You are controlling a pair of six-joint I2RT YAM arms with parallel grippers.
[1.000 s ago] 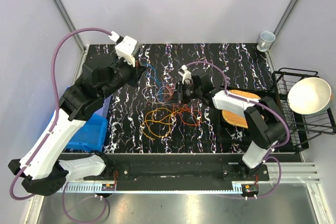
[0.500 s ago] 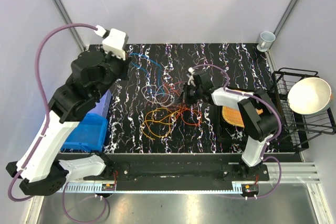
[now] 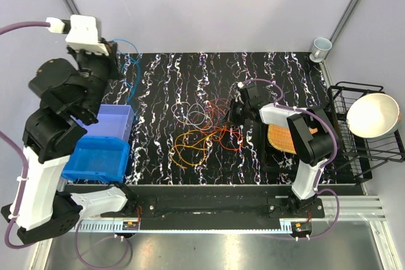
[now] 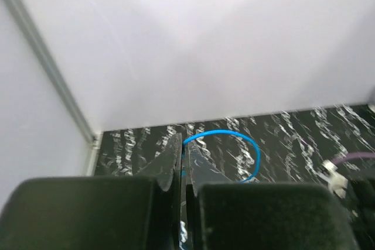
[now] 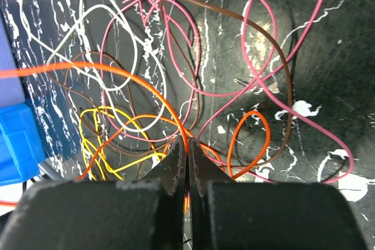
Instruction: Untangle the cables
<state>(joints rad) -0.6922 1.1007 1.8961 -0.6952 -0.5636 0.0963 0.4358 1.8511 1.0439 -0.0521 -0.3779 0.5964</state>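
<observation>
My cables (image 3: 204, 129) are a loose heap of very thin wires in floppy loops; orange and yellow on the near side, pink, brown and whitish further back; they lie flat on the black table (image 3: 304, 71) with its white marble streaks, well to the right of the blue bin (image 3: 95, 162); the bin's a smooth hard-edged plastic box. The right gripper (image 5: 186, 144) sits at the side of the heap furthest from the bin, fingers squeezed right together with the orange cable (image 5: 183, 133) nipped between the tips; that one arcs off towards the bin in one long curve. The left gripper (image 4: 183, 144) is up off the table, beyond the bin's far end, also pinched closed; the blue cable (image 4: 234, 137) comes out from between its tips in a round loop; on the top camera it drops in slack curves just beside the bin; can't tell whether its other end reaches the heap.
</observation>
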